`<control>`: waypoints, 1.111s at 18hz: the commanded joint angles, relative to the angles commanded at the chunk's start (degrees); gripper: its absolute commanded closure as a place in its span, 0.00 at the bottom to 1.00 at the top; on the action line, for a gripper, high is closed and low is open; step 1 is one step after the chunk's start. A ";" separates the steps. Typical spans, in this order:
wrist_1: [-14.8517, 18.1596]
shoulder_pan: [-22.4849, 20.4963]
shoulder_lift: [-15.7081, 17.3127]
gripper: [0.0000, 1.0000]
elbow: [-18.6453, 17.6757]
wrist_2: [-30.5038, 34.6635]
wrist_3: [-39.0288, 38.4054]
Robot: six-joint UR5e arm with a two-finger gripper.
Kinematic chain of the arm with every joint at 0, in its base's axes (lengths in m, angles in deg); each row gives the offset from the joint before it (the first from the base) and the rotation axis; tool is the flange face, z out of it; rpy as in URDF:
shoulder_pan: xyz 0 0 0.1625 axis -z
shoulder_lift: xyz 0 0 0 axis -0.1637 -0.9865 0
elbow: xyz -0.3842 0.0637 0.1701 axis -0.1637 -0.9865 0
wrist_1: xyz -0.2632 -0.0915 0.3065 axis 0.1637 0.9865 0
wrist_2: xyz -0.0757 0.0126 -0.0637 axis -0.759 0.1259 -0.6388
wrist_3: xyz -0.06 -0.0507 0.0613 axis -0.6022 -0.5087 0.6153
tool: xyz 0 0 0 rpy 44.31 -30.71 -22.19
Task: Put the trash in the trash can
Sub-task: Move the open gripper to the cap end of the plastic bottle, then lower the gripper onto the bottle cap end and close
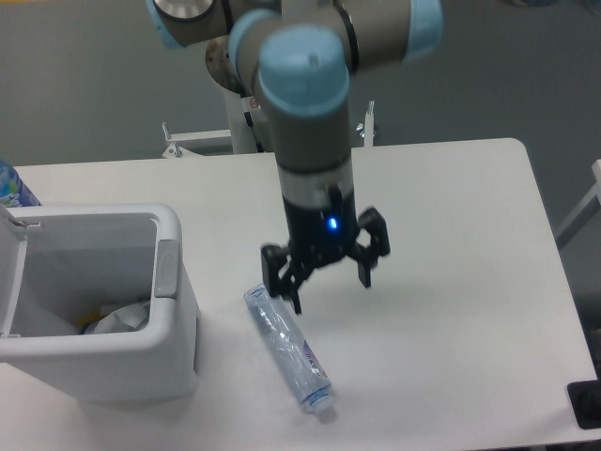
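Clear, creased plastic on the crushed bottle [286,349], faintly glossy, with a bluish-purple printed label. Smooth white moulded plastic on the trash can [172,338]; crinkled translucent film for the wrapper [116,318] inside. Matt white table [451,216]. Black matt gripper [330,286]; satin grey arm [310,141].

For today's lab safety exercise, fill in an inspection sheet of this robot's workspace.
Surface: white table, mostly bare.
Job's things: crushed plastic bottle lying on the table; crumpled wrapper inside the open white trash can.
Clutter: blue-labelled object, cut off at the left edge.
Grippers: gripper open, empty, above the bottle's upper end.
Cables: black cable at the robot's base.
Surroundings: grey floor, metal brackets behind the table.
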 joint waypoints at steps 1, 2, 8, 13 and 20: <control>-0.09 -0.52 -1.40 0.00 0.26 -0.87 0.00; -0.18 -0.79 -2.90 0.00 0.96 -2.88 0.00; -0.70 -2.02 -11.60 0.00 5.62 -10.20 -0.70; -0.71 -1.94 -16.00 0.00 6.68 -10.11 -1.32; -0.79 -1.76 -18.64 0.00 6.86 -10.02 -1.41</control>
